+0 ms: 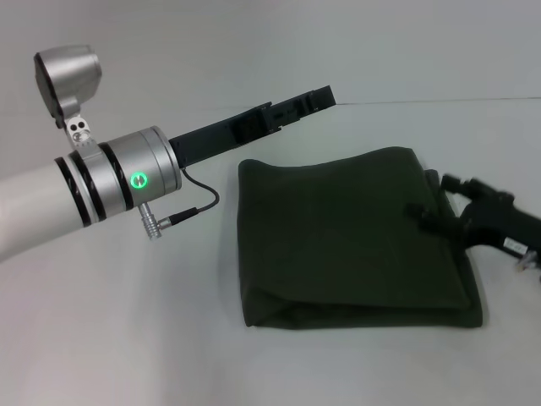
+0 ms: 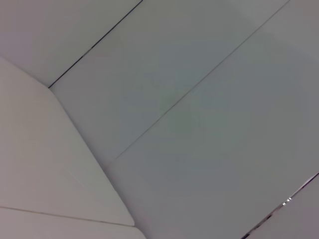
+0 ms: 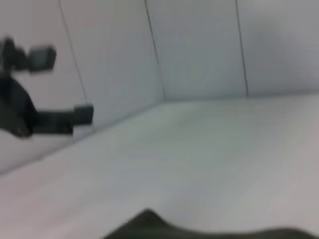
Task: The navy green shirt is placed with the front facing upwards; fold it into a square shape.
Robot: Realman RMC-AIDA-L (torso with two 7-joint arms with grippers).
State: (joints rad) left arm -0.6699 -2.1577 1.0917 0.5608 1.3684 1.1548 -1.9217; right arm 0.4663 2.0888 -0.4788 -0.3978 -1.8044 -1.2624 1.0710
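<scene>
The navy green shirt (image 1: 355,237) lies folded into a rough square on the white table, plain side up, with no lettering showing. A dark strip of the shirt (image 3: 149,228) shows in the right wrist view. My right gripper (image 1: 433,198) hovers at the shirt's right edge, blurred, its two fingers apart and no cloth between them. My left gripper (image 1: 314,100) is raised off the table behind the shirt's far left corner. The right wrist view shows the left gripper (image 3: 64,85) open and empty.
The white table (image 1: 152,338) runs around the shirt on all sides. A pale wall with thin seams (image 2: 199,84) stands behind the table's far edge (image 1: 456,101). My left forearm (image 1: 93,190) crosses the left of the head view.
</scene>
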